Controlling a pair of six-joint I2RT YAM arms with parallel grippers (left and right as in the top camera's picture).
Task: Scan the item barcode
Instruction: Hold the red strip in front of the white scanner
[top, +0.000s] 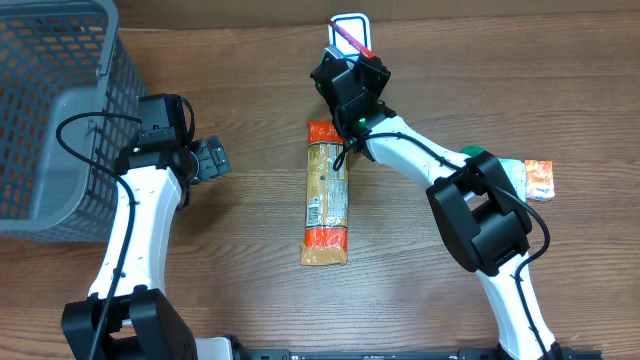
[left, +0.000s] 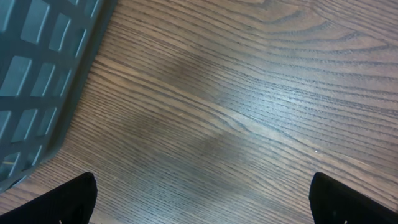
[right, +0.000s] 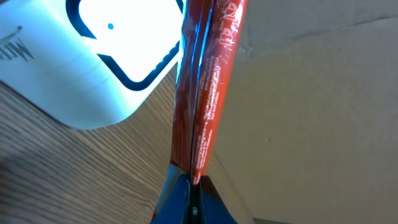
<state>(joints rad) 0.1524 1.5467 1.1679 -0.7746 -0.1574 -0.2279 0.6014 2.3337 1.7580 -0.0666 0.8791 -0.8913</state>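
I am watching the right tool (top: 354, 55) gripping a flat red packet (top: 351, 38) by its lower end. Its jaws are pressing together on the thin packet, which is showing edge-on between them in the right wrist view. The packet is hanging near the far edge of the tabletop (top: 240, 290), right in front of the white scanner (top: 345, 20), whose window is glowing bright inside a dark blue outline. From overhead the packet is crossing the scanner's face at a slant; I cannot tell whether the two are touching.

The left tool (top: 215, 160) is hovering over bare wood with its jaws spread wide and nothing between them, just beside the grey basket (top: 40, 212) that is sitting at the left edge. A long orange-and-tan packet (top: 326, 195) is lying flat in the middle of the tabletop, running from far to near. A small orange-and-white packet (top: 540, 178) is lying toward the right edge, beside the right arm.
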